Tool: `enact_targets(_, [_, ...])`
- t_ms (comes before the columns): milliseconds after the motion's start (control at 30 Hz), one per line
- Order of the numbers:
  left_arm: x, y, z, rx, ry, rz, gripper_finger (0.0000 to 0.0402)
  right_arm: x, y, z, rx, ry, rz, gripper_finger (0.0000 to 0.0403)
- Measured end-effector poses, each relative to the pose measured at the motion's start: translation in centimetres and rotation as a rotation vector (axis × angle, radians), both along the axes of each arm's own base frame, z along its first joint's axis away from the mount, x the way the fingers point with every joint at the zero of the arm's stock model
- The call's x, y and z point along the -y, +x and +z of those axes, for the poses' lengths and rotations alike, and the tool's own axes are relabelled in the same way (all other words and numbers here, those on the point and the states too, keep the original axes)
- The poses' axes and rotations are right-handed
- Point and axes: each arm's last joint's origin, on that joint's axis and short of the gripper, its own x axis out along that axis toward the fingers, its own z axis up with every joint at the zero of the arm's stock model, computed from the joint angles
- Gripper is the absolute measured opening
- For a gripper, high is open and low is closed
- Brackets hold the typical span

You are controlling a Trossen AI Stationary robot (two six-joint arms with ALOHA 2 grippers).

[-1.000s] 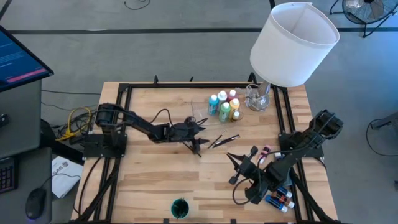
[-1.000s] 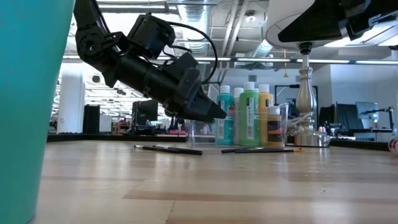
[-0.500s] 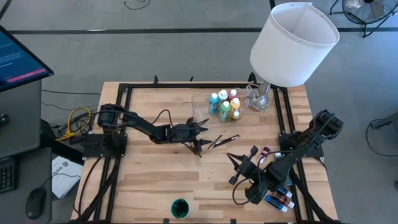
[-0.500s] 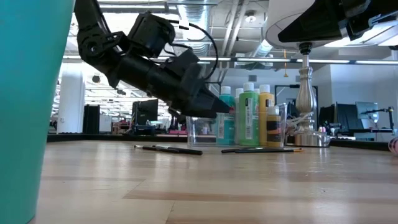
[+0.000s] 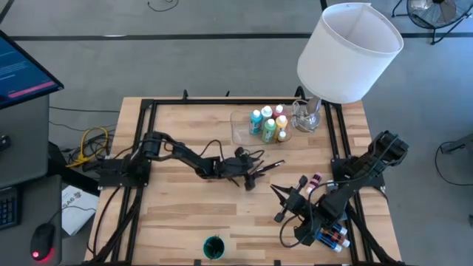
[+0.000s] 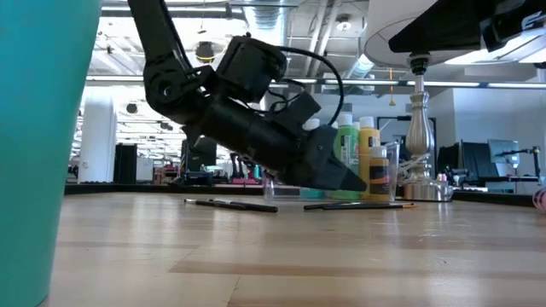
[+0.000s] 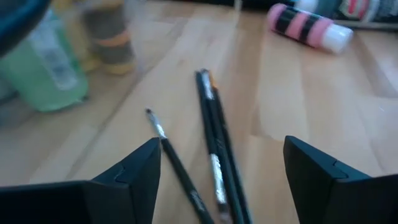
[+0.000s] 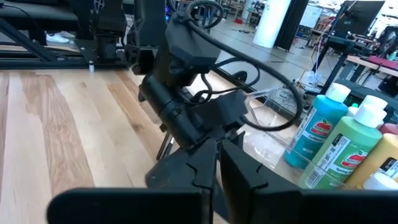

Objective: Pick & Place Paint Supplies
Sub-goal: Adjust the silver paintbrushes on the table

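Three thin dark-handled brushes [image 7: 211,143] lie flat on the wooden table [image 5: 185,214], just in front of the clear tray [image 5: 244,129]. The tray holds upright white-capped paint bottles [image 5: 267,125], among them blue, green and yellow ones. My left gripper [image 7: 217,180] is open and slants down over the brushes [image 5: 267,165], one finger on either side of them. In the low view its tip [image 6: 348,181] stands a little above the table. A pink bottle [image 5: 316,179] lies on its side farther right. My right gripper [image 5: 284,199] hangs shut and holds nothing, near the table's right front.
A big white lampshade [image 5: 349,52] on a glass-footed lamp [image 5: 307,117] stands at the far right. A teal cup [image 5: 214,246] sits at the near edge. More small bottles [image 5: 332,236] lie under the right arm. Bare wood spreads across the near left.
My left gripper has gone toward the table's right edge and down, from left of the brushes to right over them, most of it in the last half second. The brushes have stayed where they were, but the tray and its bottles have shifted slightly to the right.
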Motion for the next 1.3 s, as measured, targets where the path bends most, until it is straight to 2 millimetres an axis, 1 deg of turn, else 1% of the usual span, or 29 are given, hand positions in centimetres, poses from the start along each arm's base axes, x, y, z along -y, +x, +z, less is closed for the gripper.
enact_targets(233, [-0.1, -0.1, -0.1, -0.015, 0.035, 0.049, 0.0242, -0.2, -0.3, -0.2, 0.002, -0.002, 0.010, 0.0014])
enact_targets(400, [1.7, -0.4, -0.2, -0.049, 0.145, 0.131, 0.0232, 0.2, -0.7, -1.0, 0.019, 0.026, -0.001, 0.0014])
enact_targets(567, [3.0, 0.1, 0.6, -0.008, 0.122, 0.132, 0.0229, 0.3, -0.8, -1.0, 0.028, 0.031, -0.007, 0.0014])
enact_targets(667, [3.0, 0.6, 1.0, 0.003, 0.118, 0.178, 0.0233, 0.3, -0.8, -1.0, 0.034, 0.026, -0.012, 0.0014])
enact_targets(833, [1.8, 1.4, 1.4, -0.021, 0.055, 0.224, 0.0249, 0.3, -0.8, -1.0, 0.039, 0.022, -0.016, 0.0014])
enact_targets(1067, [1.8, 1.5, 1.4, -0.016, 0.042, 0.241, 0.0262, 0.4, -0.7, -1.0, 0.039, 0.021, -0.017, 0.0014])
enact_targets(1133, [2.1, 1.6, 1.1, -0.014, 0.035, 0.234, 0.0262, 0.3, -0.7, -1.0, 0.039, 0.021, -0.017, 0.0014])
enact_targets(1200, [2.3, 1.7, 0.4, -0.032, 0.039, 0.226, 0.0260, 0.3, -0.7, -1.0, 0.040, 0.022, -0.017, 0.0014])
enact_targets(1300, [2.8, 2.7, -0.6, -0.043, 0.034, 0.202, 0.0258, 0.3, -0.7, -1.0, 0.041, 0.024, -0.017, 0.0014])
